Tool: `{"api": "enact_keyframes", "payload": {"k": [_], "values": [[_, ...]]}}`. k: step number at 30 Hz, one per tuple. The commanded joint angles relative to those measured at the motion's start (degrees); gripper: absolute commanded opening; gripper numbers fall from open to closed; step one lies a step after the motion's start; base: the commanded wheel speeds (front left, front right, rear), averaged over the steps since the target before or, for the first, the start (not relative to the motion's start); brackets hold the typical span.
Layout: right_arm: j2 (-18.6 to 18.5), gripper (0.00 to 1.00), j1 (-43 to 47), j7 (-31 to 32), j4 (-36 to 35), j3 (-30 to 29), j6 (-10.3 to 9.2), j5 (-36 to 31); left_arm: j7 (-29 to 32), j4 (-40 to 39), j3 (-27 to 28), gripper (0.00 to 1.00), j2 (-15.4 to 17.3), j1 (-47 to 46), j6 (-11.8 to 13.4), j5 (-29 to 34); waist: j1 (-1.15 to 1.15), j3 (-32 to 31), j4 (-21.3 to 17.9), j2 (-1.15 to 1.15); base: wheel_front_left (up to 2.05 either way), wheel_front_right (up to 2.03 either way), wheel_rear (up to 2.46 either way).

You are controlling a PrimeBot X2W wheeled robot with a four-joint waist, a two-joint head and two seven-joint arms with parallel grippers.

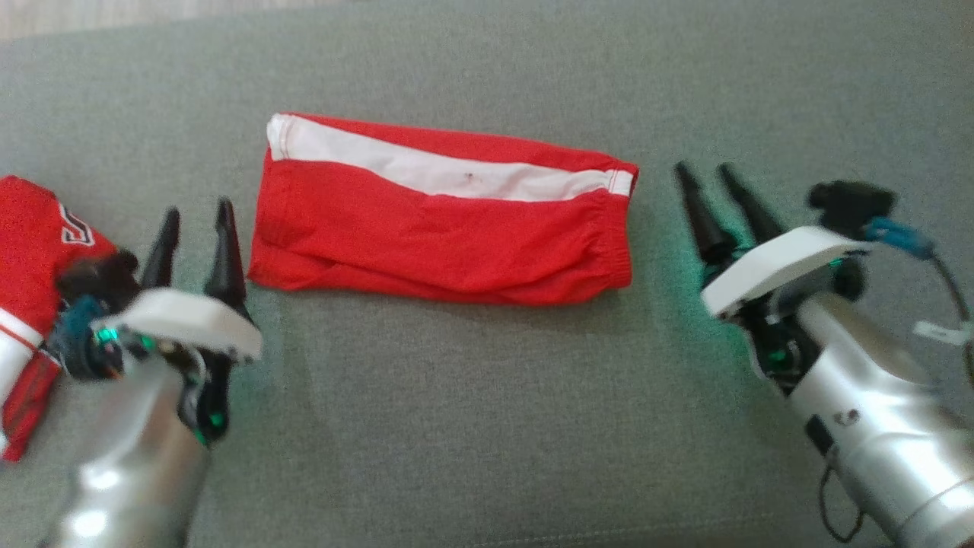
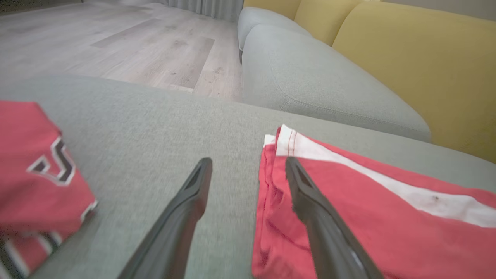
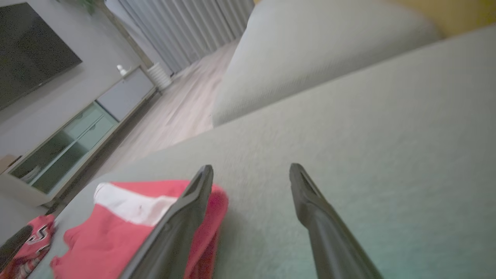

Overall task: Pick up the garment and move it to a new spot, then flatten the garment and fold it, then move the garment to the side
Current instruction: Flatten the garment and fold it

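Observation:
Red shorts with a white stripe (image 1: 441, 221) lie folded into a flat rectangle on the grey cushion (image 1: 456, 396). My left gripper (image 1: 196, 213) hovers open just off the shorts' left edge, nothing between its fingers. The left wrist view shows the shorts (image 2: 379, 217) under and right of the right finger (image 2: 306, 193). My right gripper (image 1: 704, 176) is open just beyond the shorts' right end, empty. From the right wrist camera the shorts (image 3: 116, 232) lie left of the left finger (image 3: 193, 201).
A second red garment with white and black lettering (image 1: 34, 251) lies at the cushion's left edge, beside my left wrist. Yellow backrests (image 2: 418, 62) and another grey seat (image 2: 310, 77) stand beyond. Wooden floor (image 2: 135, 42) lies past the cushion's far edge.

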Motion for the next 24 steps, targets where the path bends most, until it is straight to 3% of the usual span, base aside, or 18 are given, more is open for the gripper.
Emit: {"api": "enact_keyframes", "payload": {"k": [1,3,4,9,14,19,24], "values": [[-0.1,1.00,1.8,-0.8,-1.2,-5.3,-0.04,-6.5,-0.5,-2.9,4.9,1.00,0.5,1.6,0.8,3.7,0.01,-2.3,0.2,0.00,0.00,0.00,0.00],[0.6,1.00,4.5,-0.8,-2.3,-11.4,-0.04,-15.1,-0.5,-5.0,8.4,1.00,-1.0,4.9,1.8,7.8,0.01,-3.4,0.4,0.00,0.00,0.00,0.00],[0.6,1.00,4.5,-0.8,-2.3,-11.4,-0.04,-15.1,-0.5,-5.0,8.4,1.00,-1.0,4.9,1.8,7.8,0.01,-3.4,0.4,0.00,0.00,0.00,0.00],[5.1,1.00,13.5,-0.8,-6.6,-25.8,-0.04,-33.3,-0.5,-8.9,16.1,1.00,-5.2,12.3,2.7,16.1,0.01,-6.1,0.6,0.00,0.00,0.00,0.00],[9.8,1.00,21.1,-0.8,-10.5,-34.9,-0.04,-46.5,-0.5,-12.5,22.2,1.00,-9.7,19.1,3.2,23.0,0.01,-8.5,0.6,0.00,0.00,0.00,0.00],[12.4,1.00,25.7,-0.8,-12.6,-38.6,-0.04,-52.5,-0.5,-15.0,28.0,1.00,-13.1,24.9,2.4,26.7,0.01,-9.7,0.5,0.00,0.00,0.00,0.00],[13.3,1.00,27.3,-0.8,-13.4,-39.8,-0.04,-54.4,-0.5,-16.0,30.3,1.00,-14.4,27.3,1.1,29.2,0.01,-9.6,0.3,0.00,0.00,0.00,0.00]]}}
